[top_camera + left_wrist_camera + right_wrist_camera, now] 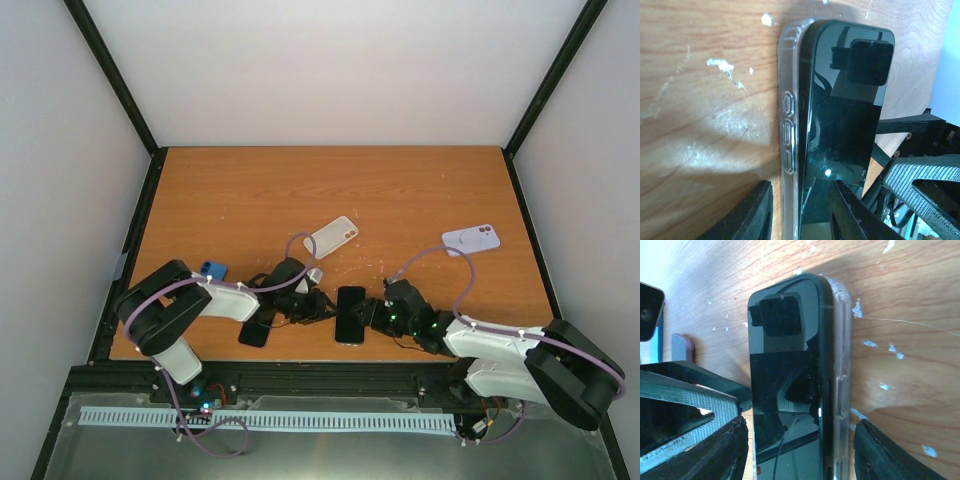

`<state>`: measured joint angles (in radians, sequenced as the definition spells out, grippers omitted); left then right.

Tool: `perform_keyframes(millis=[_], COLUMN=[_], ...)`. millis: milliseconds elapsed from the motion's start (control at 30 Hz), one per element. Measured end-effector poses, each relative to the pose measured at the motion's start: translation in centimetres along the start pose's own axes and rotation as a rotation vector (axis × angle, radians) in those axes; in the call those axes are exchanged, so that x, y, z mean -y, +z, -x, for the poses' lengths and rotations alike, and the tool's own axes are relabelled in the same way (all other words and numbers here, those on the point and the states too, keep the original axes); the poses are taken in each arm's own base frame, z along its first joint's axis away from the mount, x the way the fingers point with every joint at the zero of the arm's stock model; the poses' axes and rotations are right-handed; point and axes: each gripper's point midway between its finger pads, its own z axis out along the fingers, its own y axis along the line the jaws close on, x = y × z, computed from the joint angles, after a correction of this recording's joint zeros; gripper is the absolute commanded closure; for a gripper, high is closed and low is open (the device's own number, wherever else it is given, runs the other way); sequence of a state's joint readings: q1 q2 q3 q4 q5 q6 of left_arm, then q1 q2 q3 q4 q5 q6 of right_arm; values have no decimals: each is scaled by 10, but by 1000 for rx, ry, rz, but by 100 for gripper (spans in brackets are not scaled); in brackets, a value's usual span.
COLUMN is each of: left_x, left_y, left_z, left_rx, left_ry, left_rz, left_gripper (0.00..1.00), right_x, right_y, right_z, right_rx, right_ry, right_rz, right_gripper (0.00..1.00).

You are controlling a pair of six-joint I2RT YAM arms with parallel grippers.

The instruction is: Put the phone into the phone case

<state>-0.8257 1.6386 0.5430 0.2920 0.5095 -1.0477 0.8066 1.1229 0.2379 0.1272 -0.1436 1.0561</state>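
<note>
The phone (350,313), black with a dark glossy screen, lies face up near the table's front edge, between my two grippers. It sits in the clear phone case (788,125), whose rim with button bumps runs along its side (841,365). My left gripper (327,305) is at the phone's left. Its jaws (800,186) stand apart, one finger on the table beside the case rim and the other over the screen (845,125). My right gripper (372,313) is at the phone's right, open (802,424). Its fingers are at the phone's right edge, one over the screen.
A second black phone (255,330) lies under the left arm. Farther back are a clear case (331,236) and a lavender case (471,239). A small blue item (213,270) sits at the left. The table's front edge is just in front of both grippers.
</note>
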Motion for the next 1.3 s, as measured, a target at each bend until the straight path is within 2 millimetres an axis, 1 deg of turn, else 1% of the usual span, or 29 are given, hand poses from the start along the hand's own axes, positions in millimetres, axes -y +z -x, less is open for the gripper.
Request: perform_keyframes(millis=[133, 200, 267, 433, 533, 667, 800, 833, 967, 1067, 1167, 1233, 1300], left_x=[0, 0, -1, -1, -2, -4, -5, -5, -6, -7, -9, -9, -10], left_y=[1, 2, 2, 1, -1, -4, -7, -8, -9, -11, -13, -13, -13], left_z=[-4, -6, -6, -6, -6, -8, -11, -12, -13, -12, -12, -11, -11], left_rx=[-14, -22, -23, -23, -16, -9, -6, -6, 1, 12, 20, 24, 25], left_ry=[-12, -16, -23, -31, -32, -33, -32, -30, -25, -21, -19, -20, -20], left_rz=[-20, -32, -40, -43, -41, -41, -45, -47, -44, -36, -27, -23, -21], left_gripper=[73, 73, 73, 71, 68, 66, 65, 65, 64, 64, 65, 65, 65], right_x=[-8, -13, -15, -20, -26, -39, -58, -63, -73, -72, -61, -53, -48], right_y=[2, 2, 1, -2, -4, -7, -12, -14, -14, -10, -5, -3, -5], right_z=[-1, -2, -1, -1, 1, 6, 10, 8, 3, -4, -12, -9, -2], right_rx=[-11, -16, -15, -14, -6, 3, 7, -8, -47, -93, -125, -114, -81], right_ry=[11, 16, 25, 48, 61, 83, 91, 89, 83, 82, 60, 28, -9], right_rz=[38, 71, 89, 124, 153, 213, 295, 318, 353, 351, 293, 222, 155], right_gripper=[44, 44, 45, 45, 45, 45, 45, 44, 44, 44, 44, 46, 50])
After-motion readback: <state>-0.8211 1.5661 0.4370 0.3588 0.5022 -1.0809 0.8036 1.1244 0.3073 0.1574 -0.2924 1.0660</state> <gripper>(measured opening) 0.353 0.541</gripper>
